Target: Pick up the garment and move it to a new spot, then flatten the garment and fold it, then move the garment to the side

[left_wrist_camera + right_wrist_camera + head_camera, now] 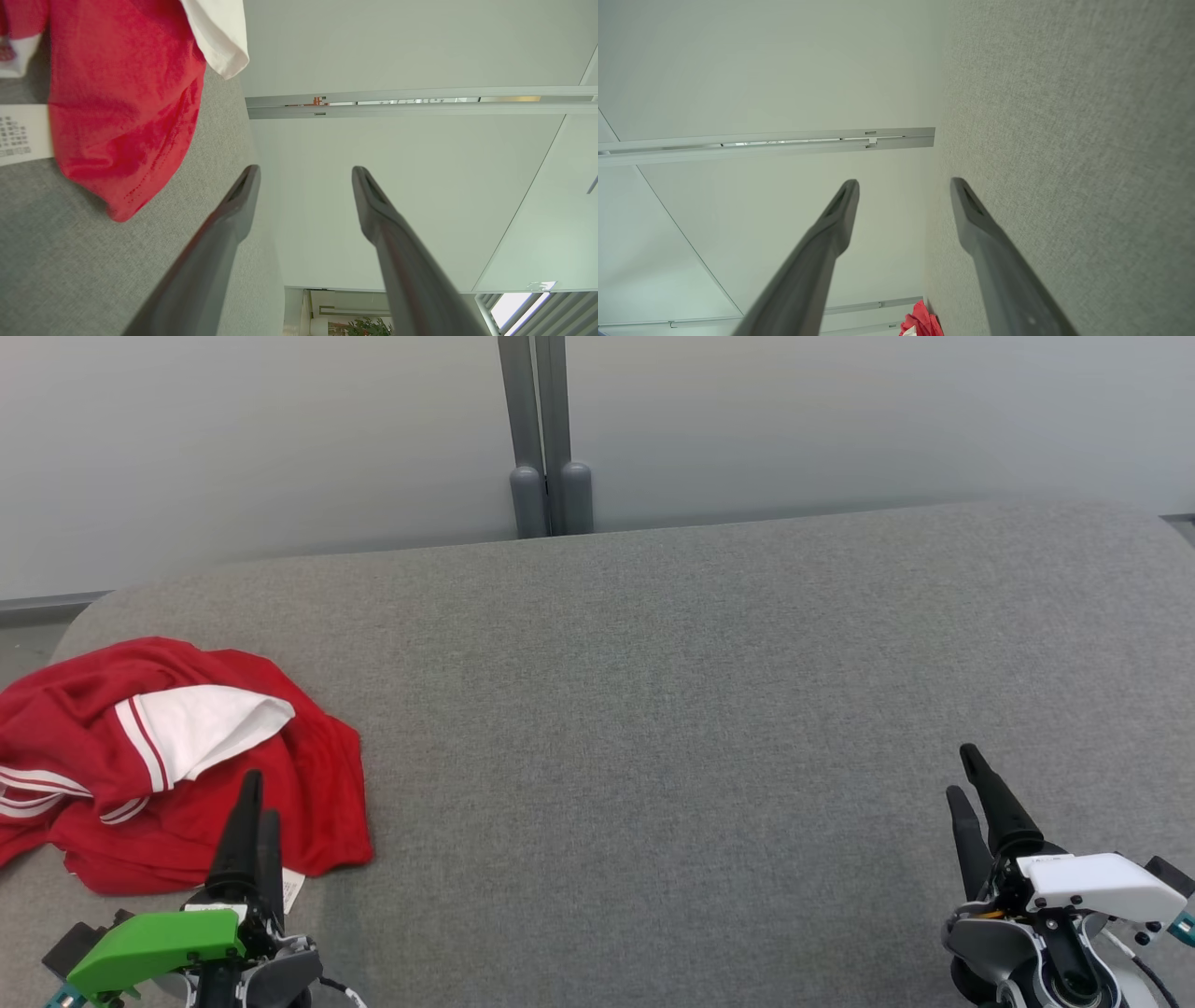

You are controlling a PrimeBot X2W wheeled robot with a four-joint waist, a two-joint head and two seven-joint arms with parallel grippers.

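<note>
Progress stands at the very beginning, as far as can be judged: the red jersey garment with white striped trim (201,775) lies in a crumpled heap at the near left of the grey woven-fabric cushioned surface (672,691), not lifted, not flattened and not folded. The pick-up, the move to a new spot, the smoothing, the folding and the final shift to the side all look to be left to do. The left gripper (260,795) sits at the near left with its two long dark fingers spread wide and nothing between them. In the head view its tips overlap the near edge of the garment, and the left wrist view shows a red hem just beside one finger, not clamped; whether a finger brushes the cloth cannot be told. The right gripper (961,772) is at the near right, well apart from the garment, its fingers likewise wide apart and holding nothing, over bare grey fabric. Bunched as it is, the garment has no clean long axis. The heap spreads somewhat more from left to right than from near to far, running off the left side of the head view. A white panel edged with red and white stripes (219,723) lies on top and points toward the right. A small white printed care label (292,889) pokes out at the near right corner, close to the left gripper.
</note>
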